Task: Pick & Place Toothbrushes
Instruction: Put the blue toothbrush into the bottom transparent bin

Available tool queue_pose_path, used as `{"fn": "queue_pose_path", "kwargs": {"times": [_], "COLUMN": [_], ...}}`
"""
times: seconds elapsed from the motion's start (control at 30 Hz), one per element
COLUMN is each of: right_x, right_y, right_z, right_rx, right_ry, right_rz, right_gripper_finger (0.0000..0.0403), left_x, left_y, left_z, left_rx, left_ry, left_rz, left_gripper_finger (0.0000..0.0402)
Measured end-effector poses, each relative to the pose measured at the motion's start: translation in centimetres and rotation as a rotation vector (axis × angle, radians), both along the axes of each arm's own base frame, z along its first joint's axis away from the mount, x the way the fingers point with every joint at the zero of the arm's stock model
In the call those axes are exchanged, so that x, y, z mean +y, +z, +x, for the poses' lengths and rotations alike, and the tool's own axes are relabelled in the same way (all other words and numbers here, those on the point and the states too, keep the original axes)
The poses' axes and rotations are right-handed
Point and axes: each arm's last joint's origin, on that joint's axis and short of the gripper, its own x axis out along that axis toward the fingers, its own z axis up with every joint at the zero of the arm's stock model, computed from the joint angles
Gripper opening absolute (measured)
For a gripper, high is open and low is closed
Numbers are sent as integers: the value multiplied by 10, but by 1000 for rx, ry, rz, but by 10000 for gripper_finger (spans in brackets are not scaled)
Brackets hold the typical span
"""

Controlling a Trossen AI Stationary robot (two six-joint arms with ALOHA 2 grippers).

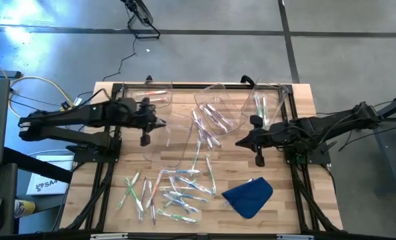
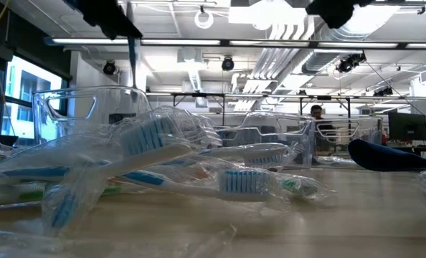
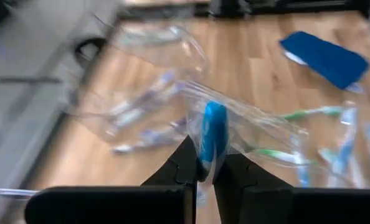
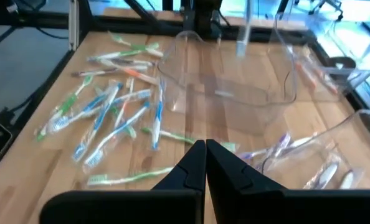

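Two grippers are in view above the table, each in a different state. The left gripper (image 3: 205,177) has its fingers pinched on a wrapped blue toothbrush (image 3: 213,134); the brush stands between the pads, its long axis running straight out ahead of the fingertips. In the high view this left gripper (image 1: 145,138) hangs beside the clear bins (image 1: 215,110) at the far side of the table, so the held brush is judged to be on its way to a bin. Which bin lies directly beneath the fingers cannot be told.

The right gripper (image 4: 205,163) has its fingers pressed together on nothing. The loose toothbrushes (image 4: 110,112) lie ahead of its fingertips and off to one side, spread flat on the wood, axes mixed. One green-handled brush (image 4: 132,178) lies just beside the fingertips, its long axis crosswise to them.

In the high view the pile (image 1: 175,190) sits between both arms, the left gripper somewhat nearer. A blue cloth (image 1: 249,196) lies close to the right arm.

Judgement: the right fingers must spread before any pick.
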Motion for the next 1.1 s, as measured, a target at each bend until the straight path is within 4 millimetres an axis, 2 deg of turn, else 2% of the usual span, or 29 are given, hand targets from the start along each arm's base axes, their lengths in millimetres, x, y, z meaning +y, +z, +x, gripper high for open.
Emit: {"fn": "queue_pose_path", "kwargs": {"times": [0.23, 0.53, 0.87, 1.1], "right_x": [0, 2, 2, 2], "right_y": [-22, -44, -67, -69], "right_z": [0, 2, 0, -1], "right_rx": [27, -42, -45, -43], "right_ry": [-16, 21, 34, 22], "right_rz": [39, 84, 125, 156], "right_gripper_finger": [4, 4, 4, 4], "left_x": [4, 5, 5, 6], "left_y": [-23, -55, -86, -96], "left_z": [29, 58, 77, 84], "left_rx": [97, 245, 391, 420], "left_ry": [-21, -42, -53, -63], "left_rz": [-128, -331, -470, -480], "left_gripper_finger": [23, 21, 23, 24]}}
